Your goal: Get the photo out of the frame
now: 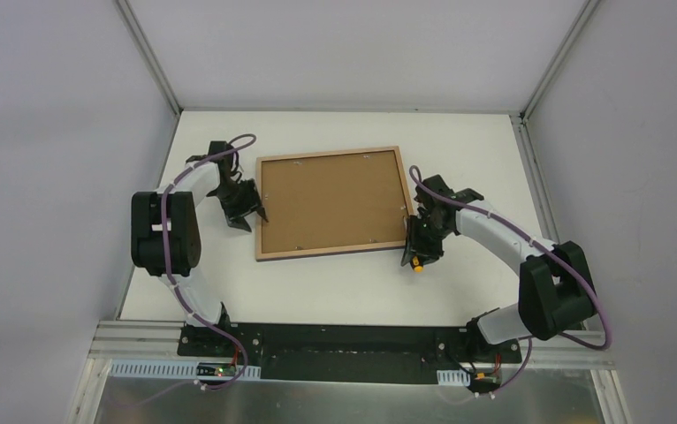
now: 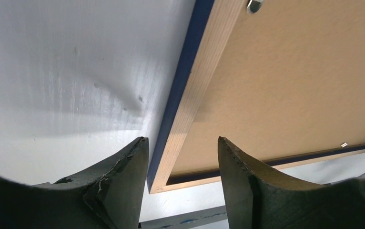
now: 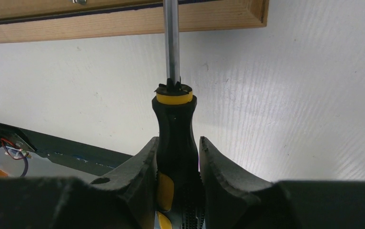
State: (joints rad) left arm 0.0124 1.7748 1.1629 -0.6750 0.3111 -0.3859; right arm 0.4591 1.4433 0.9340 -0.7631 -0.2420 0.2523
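Observation:
The frame (image 1: 332, 253) lies face down mid-table, its light wood rim around the brown backing board (image 1: 333, 201). The photo is hidden beneath the board. My left gripper (image 1: 255, 210) is at the frame's left edge. In the left wrist view it (image 2: 181, 140) is open, its fingers straddling the rim (image 2: 195, 90) near a corner, where the dark blue side shows. My right gripper (image 1: 413, 237) is at the frame's right edge, shut on a black-and-yellow screwdriver (image 3: 173, 119). The steel shaft reaches over the frame's rim (image 3: 123, 26). The right gripper (image 3: 178, 139) clamps the handle.
Small metal tabs (image 2: 344, 144) hold the backing board (image 2: 290, 81) at its edges, one near the screwdriver shaft (image 3: 80, 1). White walls enclose the table on three sides. The black base rail (image 1: 344, 340) runs along the near edge.

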